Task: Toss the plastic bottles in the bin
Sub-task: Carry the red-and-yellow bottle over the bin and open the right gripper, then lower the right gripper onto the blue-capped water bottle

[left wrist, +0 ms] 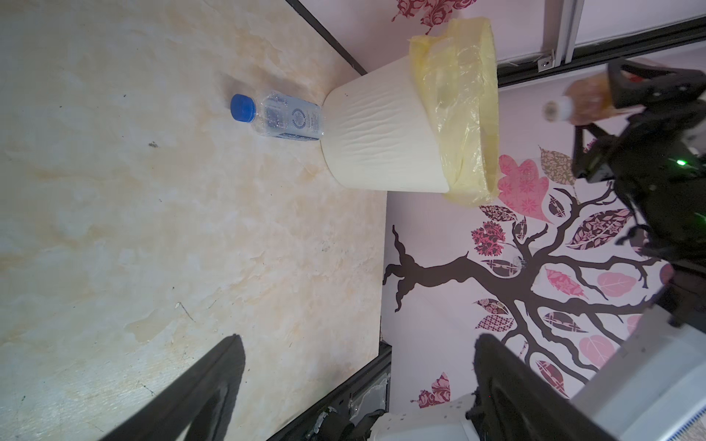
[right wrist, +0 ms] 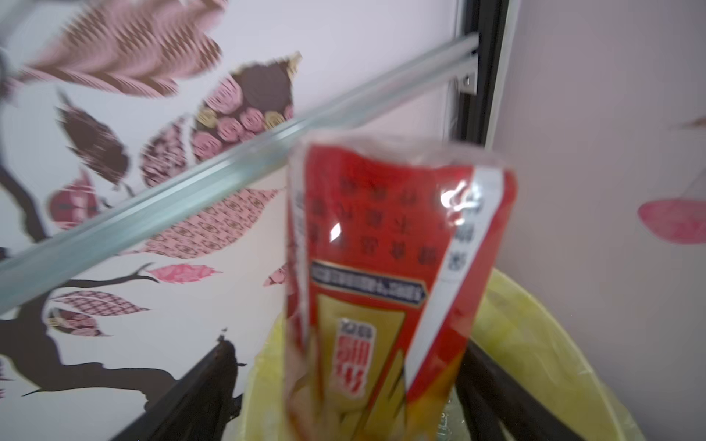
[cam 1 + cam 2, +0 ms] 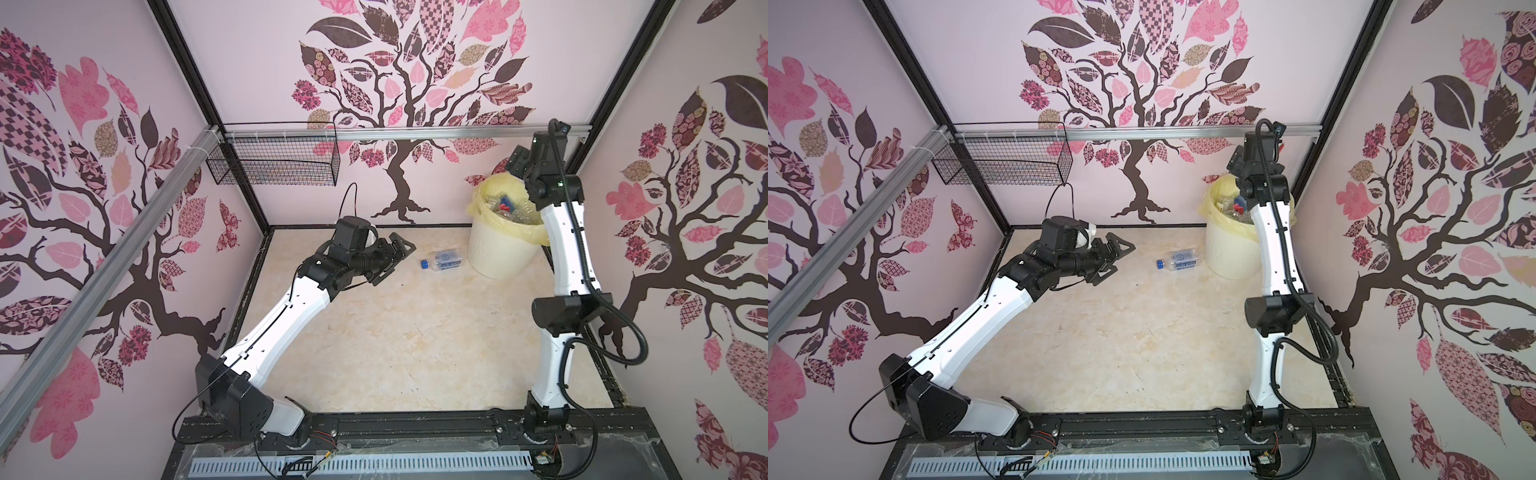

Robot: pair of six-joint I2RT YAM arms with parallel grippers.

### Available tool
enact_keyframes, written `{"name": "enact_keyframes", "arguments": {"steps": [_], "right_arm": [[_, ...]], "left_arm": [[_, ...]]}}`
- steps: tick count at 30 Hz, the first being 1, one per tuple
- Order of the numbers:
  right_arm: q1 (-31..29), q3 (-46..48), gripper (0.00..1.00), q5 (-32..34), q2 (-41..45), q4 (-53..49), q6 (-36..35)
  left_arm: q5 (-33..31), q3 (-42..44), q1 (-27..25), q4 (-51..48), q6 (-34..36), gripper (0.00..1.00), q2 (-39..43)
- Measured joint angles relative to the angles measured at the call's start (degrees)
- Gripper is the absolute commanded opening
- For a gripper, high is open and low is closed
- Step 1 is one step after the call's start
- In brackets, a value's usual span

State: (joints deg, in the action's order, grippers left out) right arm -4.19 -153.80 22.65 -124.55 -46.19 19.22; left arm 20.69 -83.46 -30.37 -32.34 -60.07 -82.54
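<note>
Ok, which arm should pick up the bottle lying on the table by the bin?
Left. The left gripper is open and points at the blue-capped bottle close by; the right gripper is up over the bin with the red-labelled bottle between its jaws.

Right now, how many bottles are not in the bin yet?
2. One clear blue-capped bottle lies on the table beside the bin. One red-labelled bottle is between the right gripper's open jaws, above the bin. More may hide behind the bin.
</note>
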Motion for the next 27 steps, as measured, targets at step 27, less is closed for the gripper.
{"name": "enact_keyframes", "arguments": {"steps": [27], "right_arm": [[-25.8, 46.0, 1.0, -1.3, 14.0, 7.0, 22.3]], "left_arm": [[0.4, 8.3, 5.4, -1.4, -3.5, 0.97, 4.7]]}}
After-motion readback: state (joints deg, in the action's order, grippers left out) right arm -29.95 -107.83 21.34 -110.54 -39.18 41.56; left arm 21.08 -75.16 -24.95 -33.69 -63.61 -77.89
